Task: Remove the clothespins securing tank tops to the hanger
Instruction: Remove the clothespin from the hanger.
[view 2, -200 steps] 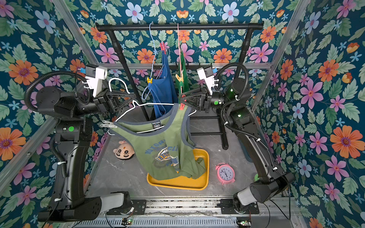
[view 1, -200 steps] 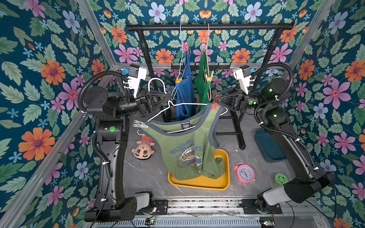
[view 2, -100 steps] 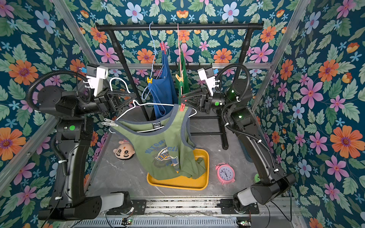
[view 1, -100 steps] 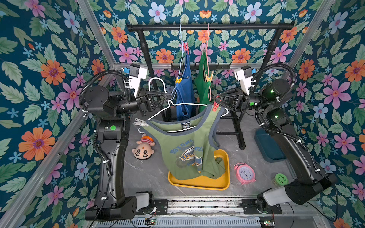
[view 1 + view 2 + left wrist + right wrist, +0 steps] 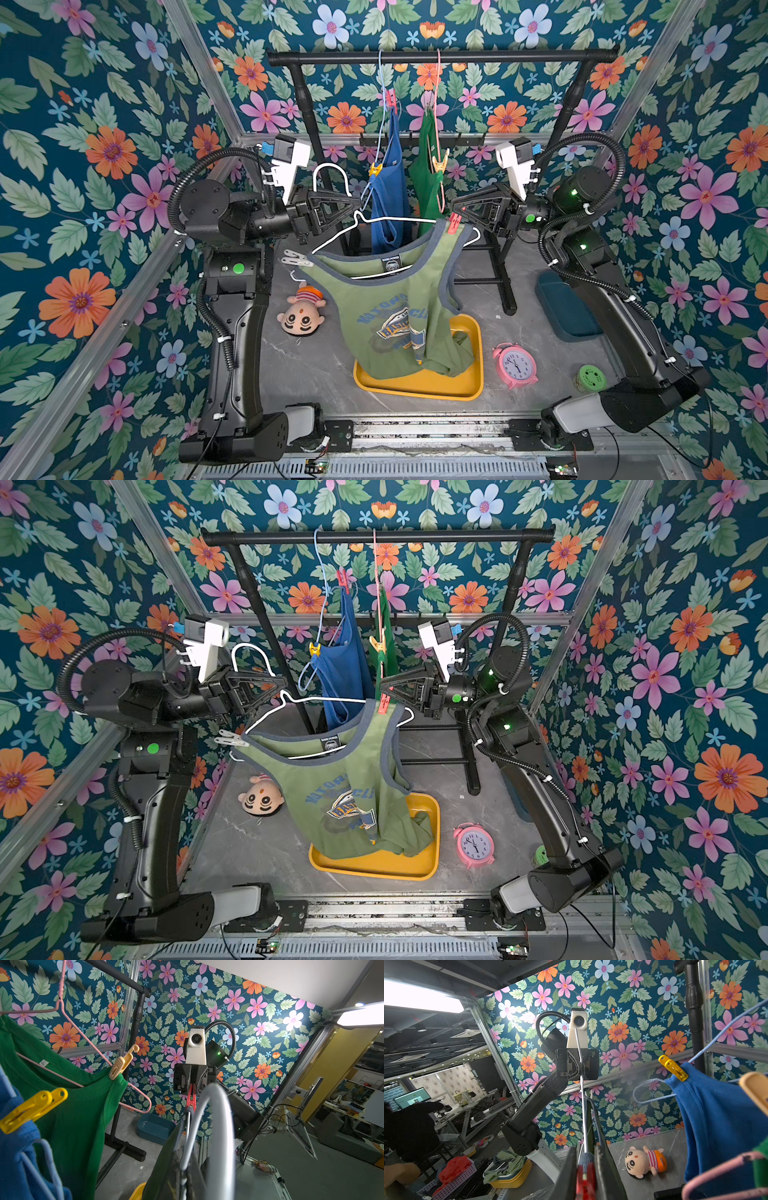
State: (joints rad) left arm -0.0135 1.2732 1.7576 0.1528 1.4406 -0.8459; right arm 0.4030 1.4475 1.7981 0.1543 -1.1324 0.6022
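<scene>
An olive tank top (image 5: 399,307) hangs on a white wire hanger (image 5: 399,219) held in mid-air. My left gripper (image 5: 358,206) is shut on the hanger's neck (image 5: 187,1136). A red clothespin (image 5: 453,224) pins the right strap, and my right gripper (image 5: 585,1150) is closing on it. A white clothespin (image 5: 297,258) sits on the left strap. Behind, the blue tank top (image 5: 390,199) carries a red clothespin (image 5: 390,99) and a yellow clothespin (image 5: 375,169). The green tank top (image 5: 428,183) on a pink hanger has a tan clothespin (image 5: 440,160).
The black rack bar (image 5: 440,57) spans the back. The olive top's hem rests in a yellow tray (image 5: 469,386). A plush doll (image 5: 301,313), pink alarm clock (image 5: 515,365), green round lid (image 5: 592,377) and dark teal bin (image 5: 565,307) lie on the grey table.
My right gripper's jaws have narrowed onto the red clothespin on the olive top's strap. The left gripper and the hanger have hardly moved.
</scene>
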